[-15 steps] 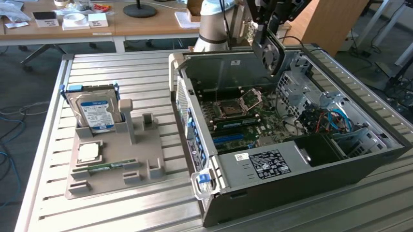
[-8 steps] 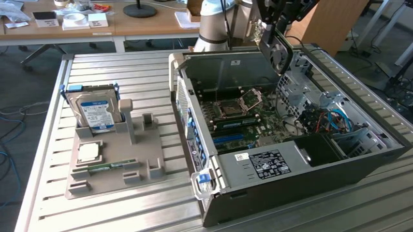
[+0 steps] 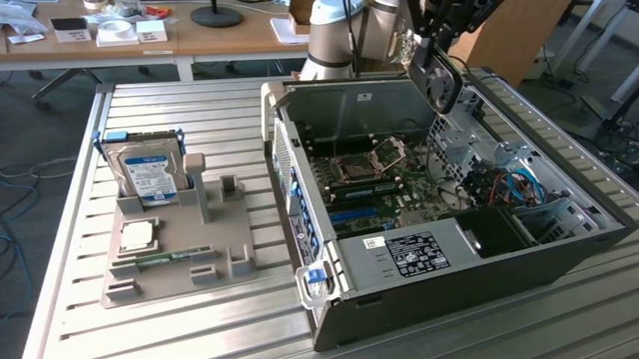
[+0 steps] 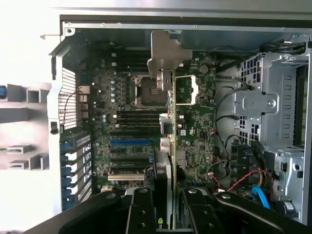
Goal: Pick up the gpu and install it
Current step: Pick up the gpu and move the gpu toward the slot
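Exterior view: the hand (image 3: 432, 46) was clamped on the gpu (image 3: 441, 81), which hung clear above the open computer case (image 3: 559, 247), over its far end and well apart from the motherboard (image 3: 375, 183) inside it. The card's long axis ran about level below the hand, with its dark cooler face showing. Wrist view: the gpu was edge-on between the fingers (image 4: 141, 214), which pressed on its two faces. Its metal bracket (image 4: 163, 51) sat at one end, clear of the fingers. I judged the card light and stiff but fragile (bare solder, thin fan blades), best held across its flat body near one end, firmly, never by the bracket
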`<state>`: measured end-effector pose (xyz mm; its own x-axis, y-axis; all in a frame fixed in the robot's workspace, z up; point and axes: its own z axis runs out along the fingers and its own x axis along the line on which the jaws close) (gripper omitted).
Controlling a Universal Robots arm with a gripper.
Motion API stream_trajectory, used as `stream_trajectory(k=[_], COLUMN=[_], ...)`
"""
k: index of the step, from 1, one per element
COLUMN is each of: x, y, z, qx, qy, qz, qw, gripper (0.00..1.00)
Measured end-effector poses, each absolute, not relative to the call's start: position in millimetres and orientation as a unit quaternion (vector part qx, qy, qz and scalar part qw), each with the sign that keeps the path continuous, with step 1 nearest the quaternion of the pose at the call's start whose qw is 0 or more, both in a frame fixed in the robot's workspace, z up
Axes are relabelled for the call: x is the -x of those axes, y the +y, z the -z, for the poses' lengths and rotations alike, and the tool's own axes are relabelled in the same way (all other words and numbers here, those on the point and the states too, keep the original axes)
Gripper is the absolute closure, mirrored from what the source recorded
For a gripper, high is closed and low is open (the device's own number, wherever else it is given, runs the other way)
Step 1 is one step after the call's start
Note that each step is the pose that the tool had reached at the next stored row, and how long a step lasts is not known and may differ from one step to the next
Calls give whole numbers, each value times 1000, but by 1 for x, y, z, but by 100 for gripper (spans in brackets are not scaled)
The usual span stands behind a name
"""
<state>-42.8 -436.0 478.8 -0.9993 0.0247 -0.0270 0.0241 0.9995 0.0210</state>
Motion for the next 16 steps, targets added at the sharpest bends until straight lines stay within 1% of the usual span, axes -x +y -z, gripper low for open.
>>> stream_trajectory(k=[16], x=[31], y=[-436], z=[-479], qx=[-12], qy=[1000], qz=[-10], qw=[14], gripper=[73])
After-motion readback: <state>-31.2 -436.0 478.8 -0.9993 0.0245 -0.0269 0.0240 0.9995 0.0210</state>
